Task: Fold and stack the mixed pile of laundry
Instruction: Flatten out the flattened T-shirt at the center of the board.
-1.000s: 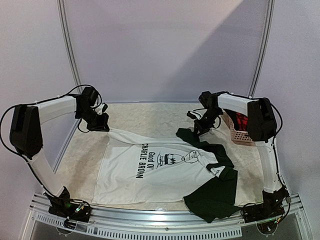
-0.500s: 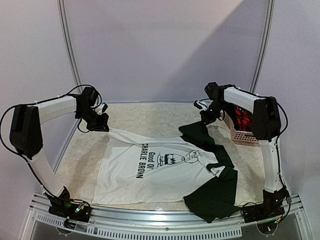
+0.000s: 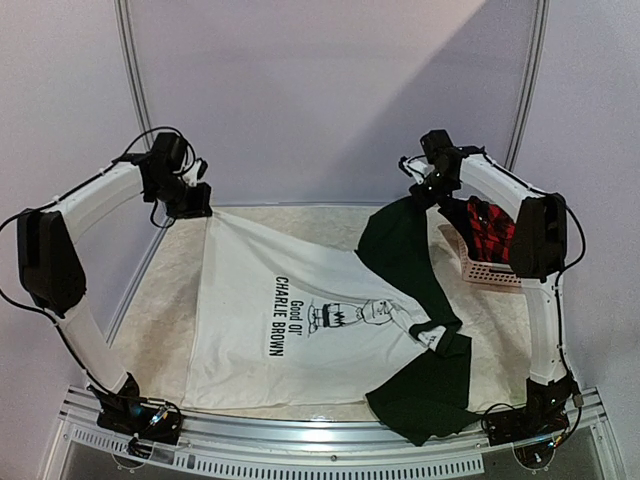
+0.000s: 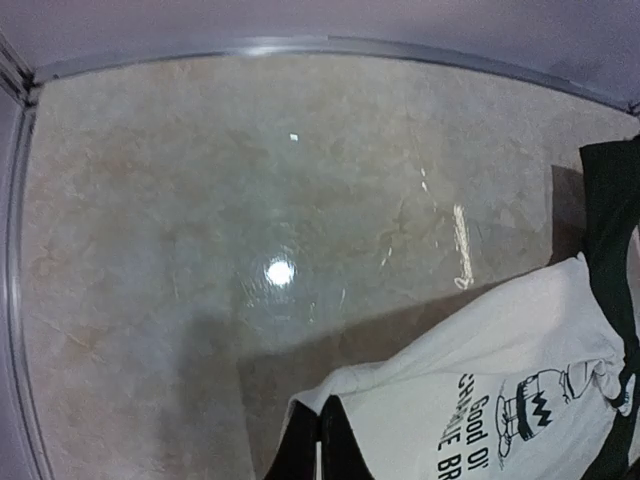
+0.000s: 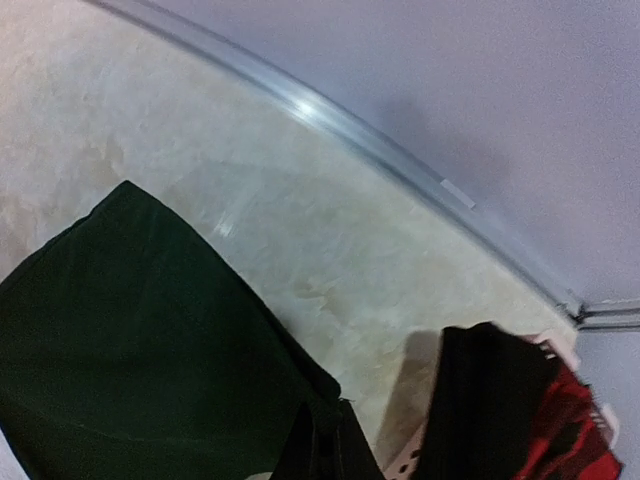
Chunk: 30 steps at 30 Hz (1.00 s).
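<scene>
From the mixed laundry pile, a white T-shirt with a Charlie Brown print and dark green sleeves lies spread on the table, its far edge lifted. My left gripper is shut on the shirt's white far-left corner, held above the table's back left. At the back right, my right gripper is shut on the dark green cloth. In the wrist views, both the left gripper and the right gripper pinch fabric. A red-and-black checked shirt sits in the basket.
A pink perforated basket stands at the table's right edge, just right of my right gripper, and its rim shows in the right wrist view. A metal rail borders the marbled table at the back.
Both grippers rose and moved toward the back wall, lifting the T-shirt's far edge off the table. The right gripper closed fully on the dark green cloth.
</scene>
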Available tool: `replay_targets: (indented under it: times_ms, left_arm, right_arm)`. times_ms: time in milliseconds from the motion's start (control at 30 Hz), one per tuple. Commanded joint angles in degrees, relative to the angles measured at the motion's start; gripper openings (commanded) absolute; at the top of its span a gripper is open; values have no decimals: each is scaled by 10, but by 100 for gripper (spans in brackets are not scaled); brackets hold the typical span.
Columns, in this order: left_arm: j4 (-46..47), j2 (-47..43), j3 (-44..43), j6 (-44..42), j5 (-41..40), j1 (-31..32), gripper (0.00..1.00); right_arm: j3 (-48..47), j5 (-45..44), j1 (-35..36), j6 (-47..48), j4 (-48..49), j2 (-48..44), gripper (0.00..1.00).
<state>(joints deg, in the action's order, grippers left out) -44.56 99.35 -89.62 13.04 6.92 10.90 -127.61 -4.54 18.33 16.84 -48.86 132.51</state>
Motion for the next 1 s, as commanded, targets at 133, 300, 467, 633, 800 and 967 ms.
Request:
replay_targets:
  times_ms: [133, 300, 467, 633, 800, 967]
  left_arm:
    - [-21, -7, -127, -41, -61, -2, 0]
    - [1, -69, -128, -68, -55, 14, 0]
    - [1, -133, -148, -76, -37, 34, 0]
    - [-20, -193, -177, -81, -32, 61, 0]
    - [-41, -270, -189, -84, -40, 95, 0]
    - [-50, -354, -180, -96, -50, 124, 0]
  right_arm:
    - [-30, -95, -2, 92, 106, -131, 0]
    - [-29, -89, -1, 96, 108, -202, 0]
    - [-26, -72, 4, 114, 105, -292, 0]
    - [-22, -74, 26, 196, 89, -373, 0]
    - [-17, -108, 71, 251, 77, -459, 0]
    - [-26, -100, 113, 270, 57, -546, 0]
